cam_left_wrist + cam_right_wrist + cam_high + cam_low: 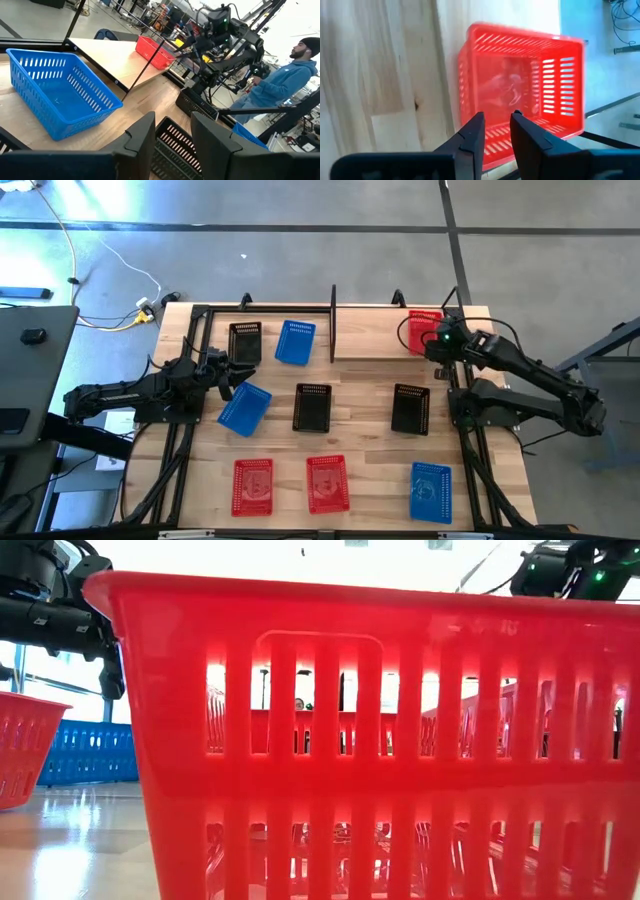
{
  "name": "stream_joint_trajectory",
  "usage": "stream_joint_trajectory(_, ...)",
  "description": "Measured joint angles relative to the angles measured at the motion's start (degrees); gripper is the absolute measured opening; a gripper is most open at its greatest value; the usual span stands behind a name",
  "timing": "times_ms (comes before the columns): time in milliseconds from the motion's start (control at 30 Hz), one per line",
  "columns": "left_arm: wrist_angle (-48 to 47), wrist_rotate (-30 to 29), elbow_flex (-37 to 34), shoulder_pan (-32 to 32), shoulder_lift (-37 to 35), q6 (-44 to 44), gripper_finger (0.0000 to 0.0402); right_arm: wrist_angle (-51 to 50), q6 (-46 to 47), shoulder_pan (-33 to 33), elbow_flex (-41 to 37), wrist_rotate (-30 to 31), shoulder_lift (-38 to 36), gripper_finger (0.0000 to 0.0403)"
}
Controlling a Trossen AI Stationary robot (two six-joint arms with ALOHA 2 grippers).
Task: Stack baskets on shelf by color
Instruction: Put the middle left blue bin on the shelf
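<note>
Lighting bright and even. Low view backlit by washed-out windows; glare on the table (70, 840). Red basket (520, 90) slightly blurred in the right wrist view.

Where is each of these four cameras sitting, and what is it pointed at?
High view: overhead, facing straight down; table, baskets, both arms.
Low view: at tabletop height, facing level into a red basket close up; arm parts at the top corners.
Left wrist view: on the left arm, past its open end effector toward a blue basket, the other arm and a person.
Right wrist view: on the right arm, its end effector over the corner red basket.
Shared: that corner basket shows in the high view and both wrist views.
</note>
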Motion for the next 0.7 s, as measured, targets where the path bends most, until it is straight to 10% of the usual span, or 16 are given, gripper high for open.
stream_joint_trajectory(700,0.99,-5.61,0.00,0.00,0.00,0.01,0.0118,-5.28,33.05,1.92,16.87,-1.17,0.01,0.0079)
